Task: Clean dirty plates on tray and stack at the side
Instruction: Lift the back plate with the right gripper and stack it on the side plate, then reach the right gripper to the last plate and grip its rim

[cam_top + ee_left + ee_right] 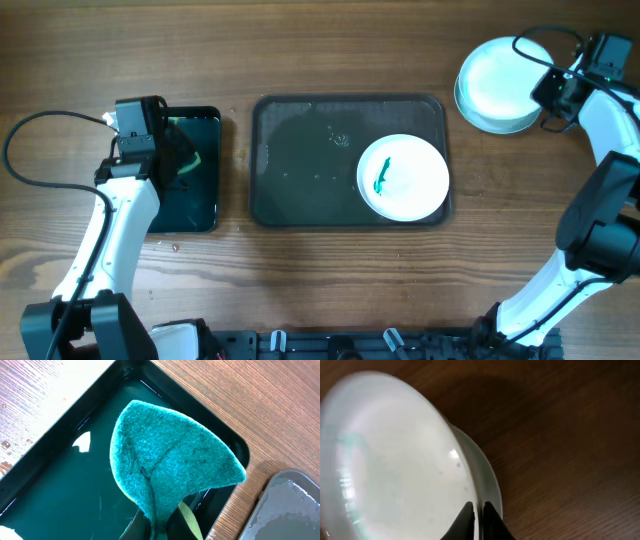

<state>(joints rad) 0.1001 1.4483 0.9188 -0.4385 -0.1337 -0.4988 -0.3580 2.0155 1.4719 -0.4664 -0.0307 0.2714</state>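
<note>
One white plate [405,178] with a green smear lies at the right end of the dark grey tray [300,170]. Two more plates are stacked on the table at the far right [497,72], a white one on top. My right gripper [548,92] is shut on the rim of this top white plate [395,460], which sits tilted over the lower plate [490,480]; the fingertips [479,510] pinch its edge. My left gripper [183,157] is shut on a teal sponge [170,455], its fingertips [160,527] holding it above the small black tray [60,485].
The glossy black tray [185,205] holds water and stands left of the grey tray, whose wet corner shows in the left wrist view [290,505]. Bare wooden table lies in front of both trays. Arm cables hang at both sides.
</note>
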